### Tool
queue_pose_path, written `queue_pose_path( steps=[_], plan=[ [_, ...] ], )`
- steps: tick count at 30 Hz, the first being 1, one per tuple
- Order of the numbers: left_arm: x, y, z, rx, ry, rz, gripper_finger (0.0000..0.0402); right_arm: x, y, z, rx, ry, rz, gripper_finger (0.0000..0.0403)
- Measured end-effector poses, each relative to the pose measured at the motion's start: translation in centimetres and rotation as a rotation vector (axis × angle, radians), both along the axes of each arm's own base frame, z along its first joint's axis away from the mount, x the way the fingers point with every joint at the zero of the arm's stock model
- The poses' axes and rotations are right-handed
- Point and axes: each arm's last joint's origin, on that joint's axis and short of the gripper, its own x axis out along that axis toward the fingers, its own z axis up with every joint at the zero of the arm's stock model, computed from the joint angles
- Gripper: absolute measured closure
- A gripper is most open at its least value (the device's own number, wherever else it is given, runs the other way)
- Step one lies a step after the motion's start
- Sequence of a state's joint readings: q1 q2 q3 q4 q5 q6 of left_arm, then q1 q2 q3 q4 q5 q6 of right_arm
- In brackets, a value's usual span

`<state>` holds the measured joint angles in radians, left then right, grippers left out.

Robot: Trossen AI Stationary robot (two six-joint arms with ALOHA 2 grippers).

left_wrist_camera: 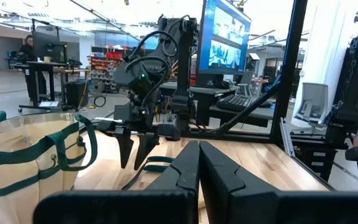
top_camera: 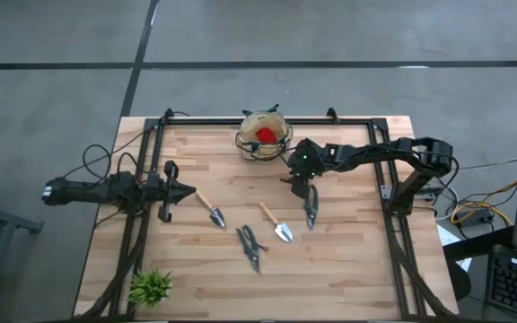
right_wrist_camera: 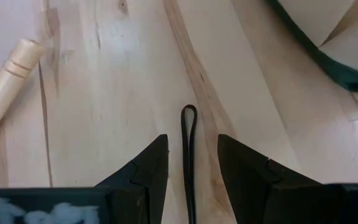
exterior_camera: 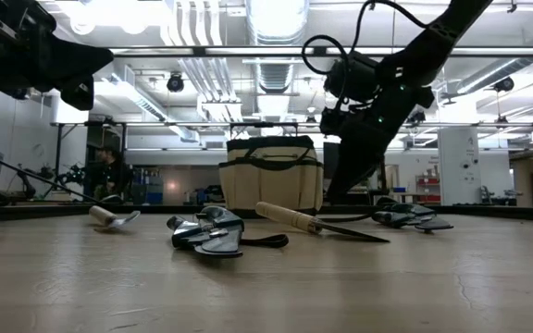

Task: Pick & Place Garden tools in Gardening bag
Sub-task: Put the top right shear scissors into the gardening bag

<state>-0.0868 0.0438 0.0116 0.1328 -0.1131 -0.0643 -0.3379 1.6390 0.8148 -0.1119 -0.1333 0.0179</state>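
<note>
The right gripper (top_camera: 299,186) is held open over bare wood, fingers (right_wrist_camera: 151,168) astride a shears loop (right_wrist_camera: 189,143) — seen best by its wrist. The bag (top_camera: 263,136) sits at the far edge, holding the red lump (top_camera: 267,135). The left gripper (top_camera: 187,190) is closed, empty.

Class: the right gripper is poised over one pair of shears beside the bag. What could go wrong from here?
1. The right gripper stands open astride only the thin loop of the pruning shears; closing there might give a weak, slipping hold.
2. The gardening bag sits close by, so a dangling tool could snag its rim.
</note>
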Motion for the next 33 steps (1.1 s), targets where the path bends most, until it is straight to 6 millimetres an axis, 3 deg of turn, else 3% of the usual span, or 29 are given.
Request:
queue_pose_path(
  steps=[11, 18, 24, 33],
  plan=[
    [0.0, 0.0, 0.0, 0.0, 0.0, 0.0, 0.0389, 0.2, 0.3, -2.7, 0.006, 0.077, 0.034, 0.0264],
    [0.0, 0.0, 0.0, 0.0, 0.002, 0.0, 0.0389, 0.6, 0.3, -3.0, -0.013, 0.096, 0.015, 0.0283],
    [0.0, 0.0, 0.0, 0.001, 0.005, 0.0, 0.0389, 0.7, 0.3, -3.8, -0.02, 0.135, 0.022, 0.0311],
    [0.0, 0.0, -0.1, 0.001, 0.009, 0.0, 0.0389, 1.3, 0.3, -3.5, 0.015, 0.177, 0.027, 0.0392]
  ],
)
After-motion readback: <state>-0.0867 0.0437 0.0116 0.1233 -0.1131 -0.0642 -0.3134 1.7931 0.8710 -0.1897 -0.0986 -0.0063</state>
